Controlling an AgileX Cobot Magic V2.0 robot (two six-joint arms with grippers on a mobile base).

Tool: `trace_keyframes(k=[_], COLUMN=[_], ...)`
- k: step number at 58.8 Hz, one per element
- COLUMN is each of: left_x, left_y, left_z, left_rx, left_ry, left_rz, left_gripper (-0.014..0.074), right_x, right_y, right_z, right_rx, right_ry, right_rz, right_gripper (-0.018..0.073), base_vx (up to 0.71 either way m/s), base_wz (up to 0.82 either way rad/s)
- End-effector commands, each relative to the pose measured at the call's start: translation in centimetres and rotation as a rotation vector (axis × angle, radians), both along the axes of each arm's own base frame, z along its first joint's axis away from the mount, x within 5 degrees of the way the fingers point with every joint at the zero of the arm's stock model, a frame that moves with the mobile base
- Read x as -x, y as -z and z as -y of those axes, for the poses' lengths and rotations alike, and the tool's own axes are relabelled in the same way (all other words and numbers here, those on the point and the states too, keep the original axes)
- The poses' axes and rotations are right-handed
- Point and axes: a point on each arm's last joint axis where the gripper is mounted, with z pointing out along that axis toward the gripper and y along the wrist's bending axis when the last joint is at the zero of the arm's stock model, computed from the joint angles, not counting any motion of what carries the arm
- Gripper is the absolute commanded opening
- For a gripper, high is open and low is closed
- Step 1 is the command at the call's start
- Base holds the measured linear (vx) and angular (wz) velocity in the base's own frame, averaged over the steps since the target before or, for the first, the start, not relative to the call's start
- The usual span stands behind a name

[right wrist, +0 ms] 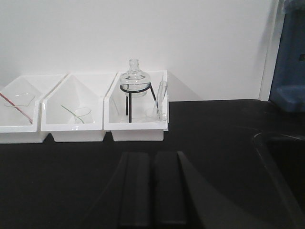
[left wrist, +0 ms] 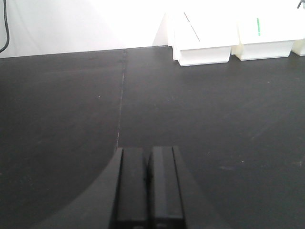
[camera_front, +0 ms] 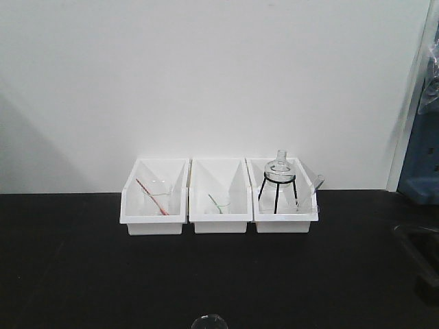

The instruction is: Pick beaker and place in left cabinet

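The beaker (camera_front: 209,321) shows only as a clear rounded glass rim at the bottom edge of the front view, on the black table near me. Neither wrist view catches it. The left cabinet is out of view. My left gripper (left wrist: 147,150) is shut with nothing in it, low over bare black tabletop, well short of the white bins. My right gripper (right wrist: 152,153) is also shut and empty, pointing at the right bin from a short distance. Only the right gripper appears in the front view.
Three white bins (camera_front: 218,223) stand in a row against the white wall. The left one holds glassware with a red rod (camera_front: 152,195), the middle a small glass with a green rod (camera_front: 219,204), the right a flask on a black tripod (camera_front: 278,177). A sink (camera_front: 420,255) lies at the right.
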Motion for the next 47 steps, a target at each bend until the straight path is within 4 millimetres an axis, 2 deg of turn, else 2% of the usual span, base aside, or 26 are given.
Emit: trace_keyframes(k=[1,16,20,30,37,43,47], left_x=[0.0,0.0,0.0,0.0,0.0,0.0,0.0], left_y=[-1.2,-1.2,-1.2,-1.2,-1.2,-1.2,-1.2], left_z=[0.1,0.1,0.1,0.1,0.1,0.1,0.1], left_rx=[0.010,0.010,0.010,0.010,0.010,0.010,0.010], left_ry=[0.014,0.014,0.014,0.014,0.014,0.014,0.014], left_rz=[0.102,0.102,0.102,0.102,0.102,0.102,0.102], left_gripper=[0.0004,0.0004,0.0004,0.0004,0.0004,0.0004,0.0004], right_x=[-0.2,-0.2,-0.2,-0.2,-1.2,-2.3,-2.8], right_y=[-2.2,-2.3,-2.3,-2.5,-2.2,-1.3,-0.5], right_z=[0.0,0.0,0.0,0.1,-0.4,-2.8,-5.1], right_rx=[-0.012,-0.010,-0.010,-0.141,-0.107,0.029,0.107], right_ry=[0.004,0.004,0.004,0.028,0.000,-0.142,-0.269], right_rz=[0.128,0.136,0.136,0.148,0.179,0.180,0.196], right_gripper=[0.0192,0.0649,0.0731,0.0722,0.0701,0.0697,0.0693], base_vx=[0.00,0.00,0.00,0.00,0.00,0.00,0.00], base_wz=[0.00,0.00,0.00,0.00,0.00,0.00,0.00])
